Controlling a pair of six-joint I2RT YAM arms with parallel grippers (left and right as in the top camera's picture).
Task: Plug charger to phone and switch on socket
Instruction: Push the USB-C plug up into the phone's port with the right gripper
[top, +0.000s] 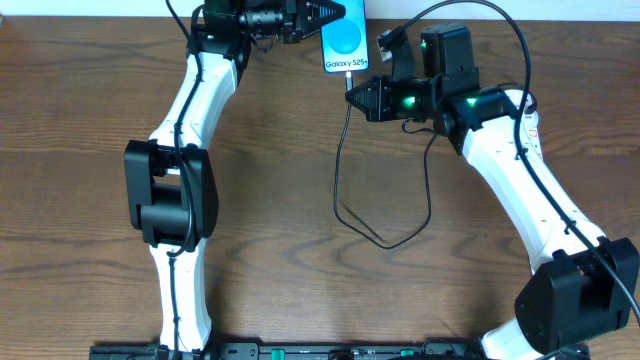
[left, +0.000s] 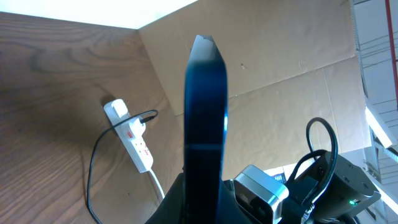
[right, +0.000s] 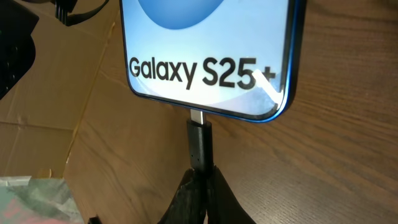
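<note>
The phone (top: 345, 42), blue screen with "Galaxy S25+" text, is held at the table's far edge by my left gripper (top: 318, 22), shut on its side; in the left wrist view it shows edge-on (left: 205, 124). My right gripper (top: 355, 92) is shut on the charger's black connector (right: 200, 143), whose metal tip sits at the port in the phone's (right: 211, 56) bottom edge. The thin black cable (top: 385, 235) loops across the table. The white socket strip (left: 134, 134) lies on the wood with a white plug in it.
A brown cardboard sheet (left: 280, 68) lies behind the phone. The socket's thick white cord (left: 157, 183) runs toward the table's front edge. A black box (top: 447, 48) is part of the right arm.
</note>
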